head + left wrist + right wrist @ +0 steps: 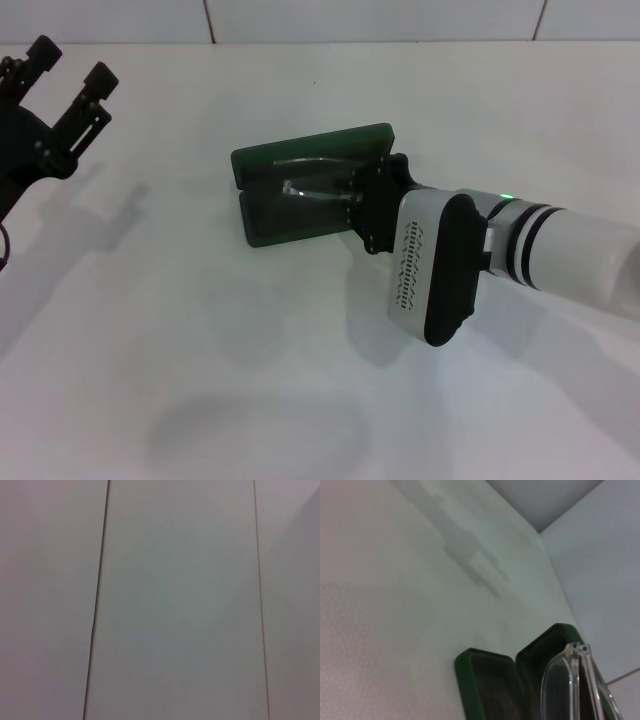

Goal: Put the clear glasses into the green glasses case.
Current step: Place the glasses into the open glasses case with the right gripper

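Your right gripper (352,200) is the closest thing here, reaching over the open green case (262,160), jaws pinched on the clear glasses (305,188). From the wrist you can see the glasses (575,680) hanging just above the dark inside, so you're lined up for a drop into the tray half, I'd guess. The case lies flat and open on the white table (200,350) for exactly that. Left gripper (70,85) is parked far off, jaws spread, holding nothing.

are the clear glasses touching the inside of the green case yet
Cannot tell. In the head view the right gripper hides where the clear glasses meet the green glasses case; the right wrist view shows no plain contact or gap.
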Controlling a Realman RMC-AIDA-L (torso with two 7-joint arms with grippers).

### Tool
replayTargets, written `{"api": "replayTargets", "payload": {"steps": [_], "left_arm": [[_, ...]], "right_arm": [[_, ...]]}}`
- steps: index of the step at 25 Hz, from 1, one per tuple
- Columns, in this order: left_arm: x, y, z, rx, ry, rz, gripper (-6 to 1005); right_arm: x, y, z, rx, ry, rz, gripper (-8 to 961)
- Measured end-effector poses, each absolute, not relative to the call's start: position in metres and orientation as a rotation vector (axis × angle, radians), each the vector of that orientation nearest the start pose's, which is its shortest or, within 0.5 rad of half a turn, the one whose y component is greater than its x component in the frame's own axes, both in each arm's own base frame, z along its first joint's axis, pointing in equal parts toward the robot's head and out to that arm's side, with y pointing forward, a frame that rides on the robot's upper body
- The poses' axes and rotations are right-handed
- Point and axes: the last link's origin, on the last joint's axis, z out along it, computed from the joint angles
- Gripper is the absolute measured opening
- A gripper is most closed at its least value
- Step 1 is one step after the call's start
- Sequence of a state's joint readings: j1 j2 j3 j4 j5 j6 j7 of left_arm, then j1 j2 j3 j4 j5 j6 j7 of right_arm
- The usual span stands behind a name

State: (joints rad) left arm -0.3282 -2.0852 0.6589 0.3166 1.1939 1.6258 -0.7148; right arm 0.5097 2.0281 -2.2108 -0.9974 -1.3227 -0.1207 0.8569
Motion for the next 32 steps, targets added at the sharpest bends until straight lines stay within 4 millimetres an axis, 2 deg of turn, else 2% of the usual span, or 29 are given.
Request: {"api": "replayTargets", "payload": {"steps": [14, 27, 32], "left_arm": [[-0.301, 0.292, 0.031, -1.885, -0.35, -1.151, 701], [-0.301, 0.292, 0.031, -1.884, -0.349, -1.149, 701], [-0.302, 0.293, 0.031, -1.882, -0.354, -1.141, 701]], "right_arm": [[0.163, 0.355, -0.133, -2.388, -0.636, -0.067, 118], [0.143, 0.361, -0.14, -2.298, -0.778, -0.125, 122], [0.145, 0.363, -0.14, -2.292, -0.8, -0.145, 124]]}}
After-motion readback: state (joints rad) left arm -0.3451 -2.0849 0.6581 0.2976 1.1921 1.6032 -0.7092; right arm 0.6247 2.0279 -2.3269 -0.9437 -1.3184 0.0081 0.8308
